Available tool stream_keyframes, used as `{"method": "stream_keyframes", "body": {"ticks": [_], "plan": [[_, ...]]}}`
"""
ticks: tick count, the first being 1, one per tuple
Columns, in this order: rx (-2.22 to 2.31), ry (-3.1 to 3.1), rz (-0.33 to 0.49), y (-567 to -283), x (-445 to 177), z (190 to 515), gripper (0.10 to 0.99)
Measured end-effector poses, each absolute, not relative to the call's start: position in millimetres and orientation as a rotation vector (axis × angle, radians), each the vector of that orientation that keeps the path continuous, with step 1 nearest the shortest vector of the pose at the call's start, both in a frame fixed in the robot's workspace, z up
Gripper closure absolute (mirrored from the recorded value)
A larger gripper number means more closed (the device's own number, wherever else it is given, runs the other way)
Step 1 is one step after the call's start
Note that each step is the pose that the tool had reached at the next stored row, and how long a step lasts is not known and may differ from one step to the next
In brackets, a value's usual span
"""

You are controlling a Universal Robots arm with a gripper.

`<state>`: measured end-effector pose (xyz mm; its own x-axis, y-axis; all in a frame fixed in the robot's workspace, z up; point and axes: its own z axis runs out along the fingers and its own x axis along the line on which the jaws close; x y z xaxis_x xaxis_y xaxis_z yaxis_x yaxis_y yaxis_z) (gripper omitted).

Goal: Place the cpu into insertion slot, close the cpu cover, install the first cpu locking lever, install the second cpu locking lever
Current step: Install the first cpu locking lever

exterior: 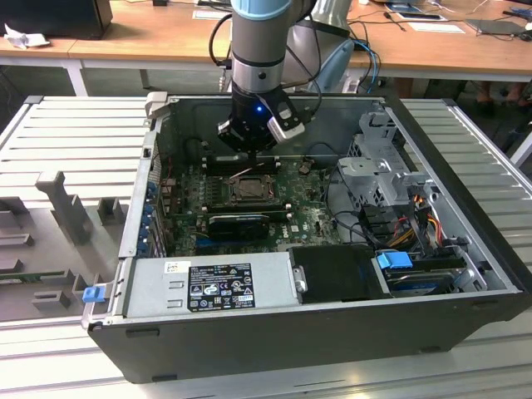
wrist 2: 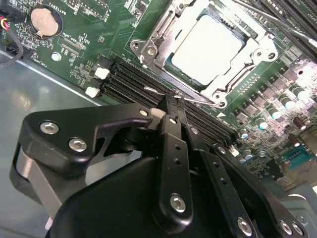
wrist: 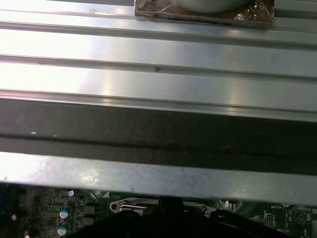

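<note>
Computer case (exterior: 332, 328) on ribbed metal table (exterior: 66, 141)

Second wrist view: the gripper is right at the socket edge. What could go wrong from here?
The gripper has its fingertips closed together by a thin wire lever beside the cpu cover, which lies over the cpu. A slip could let the lever spring back. The tips could also scrape the black memory slots just beneath.

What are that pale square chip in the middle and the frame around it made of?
The cpu looks like matte, pale silver-grey metal, flat and evenly dull. The cpu cover framing it seems to be thin stamped steel with a brighter sheen and bent edges. The board beneath is glossy green, likely lacquered fibreglass.
</note>
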<state>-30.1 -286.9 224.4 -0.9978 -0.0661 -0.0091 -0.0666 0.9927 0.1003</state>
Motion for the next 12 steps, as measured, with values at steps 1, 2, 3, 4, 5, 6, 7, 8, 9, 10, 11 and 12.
{"method": "stream_keyframes", "body": {"ticks": [1, 2, 3, 4, 5, 6, 7, 8, 9, 10, 11, 12], "plan": [[-0.104, 3.130, 0.158, -286.9, -30.1, 224.2, 0.980], [-0.103, 3.130, 0.157, -286.9, -30.1, 224.1, 0.980], [-0.102, 3.130, 0.157, -286.9, -30.1, 224.0, 0.980], [-0.102, 3.130, 0.157, -286.9, -30.1, 224.0, 0.980], [-0.101, 3.130, 0.158, -286.9, -30.1, 223.9, 0.980], [-0.101, 3.130, 0.158, -286.9, -30.1, 223.9, 0.980], [-0.101, 3.130, 0.158, -286.9, -30.1, 223.9, 0.980], [-0.100, 3.130, 0.158, -286.9, -30.1, 223.8, 0.980], [-0.098, 3.130, 0.158, -286.8, -30.0, 223.5, 0.980], [-0.094, 3.130, 0.159, -286.8, -29.6, 222.6, 0.980], [-0.092, 3.130, 0.159, -286.9, -29.4, 221.9, 0.980], [-0.089, 3.130, 0.160, -286.9, -28.9, 220.8, 0.980]]}}
